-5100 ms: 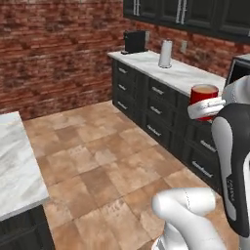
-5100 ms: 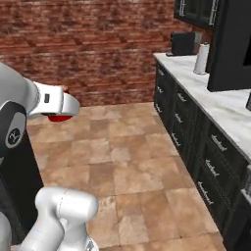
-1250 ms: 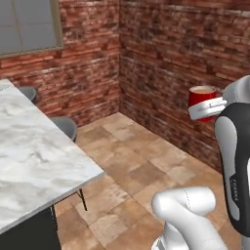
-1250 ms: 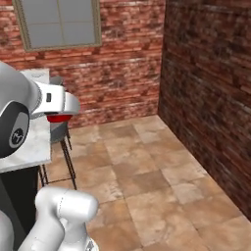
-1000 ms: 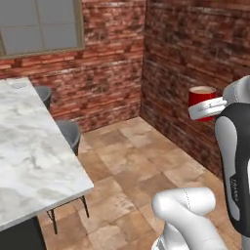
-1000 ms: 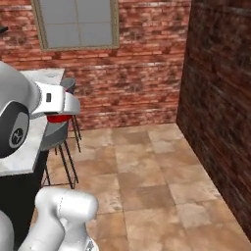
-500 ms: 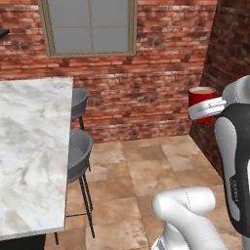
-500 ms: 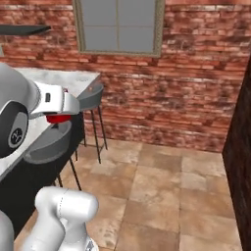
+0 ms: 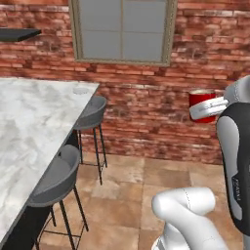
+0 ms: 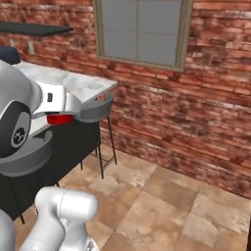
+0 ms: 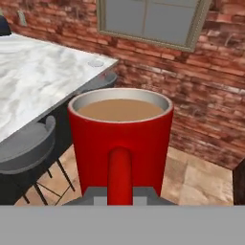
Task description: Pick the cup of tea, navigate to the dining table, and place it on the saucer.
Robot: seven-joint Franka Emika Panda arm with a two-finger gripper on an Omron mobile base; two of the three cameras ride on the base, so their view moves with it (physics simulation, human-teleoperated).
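The red cup of tea (image 11: 119, 139), pale-rimmed and full of brown liquid, hangs in the air with my gripper (image 9: 207, 108) shut on it. In the right base view only the cup's red underside (image 10: 60, 119) peeks out below the white hand. The marble dining table (image 9: 29, 122) stretches along the left, well apart from the cup. On its far corner lies the small pale saucer (image 9: 80, 91), also seen as a flat disc (image 11: 95, 62) in the hand view, ahead and left of the cup.
Two grey bar stools (image 9: 90, 110) (image 9: 52, 177) stand along the table's near side. A brick wall with a window (image 9: 122, 30) closes the space ahead. A black wall shelf (image 9: 17, 34) hangs at upper left. Tiled floor (image 9: 122, 195) lies open between me and the wall.
The whole scene has swung as the base turned: kitchen cabinets left the views, then table, stools and window came in. The cup stays held in the gripper at the same height.
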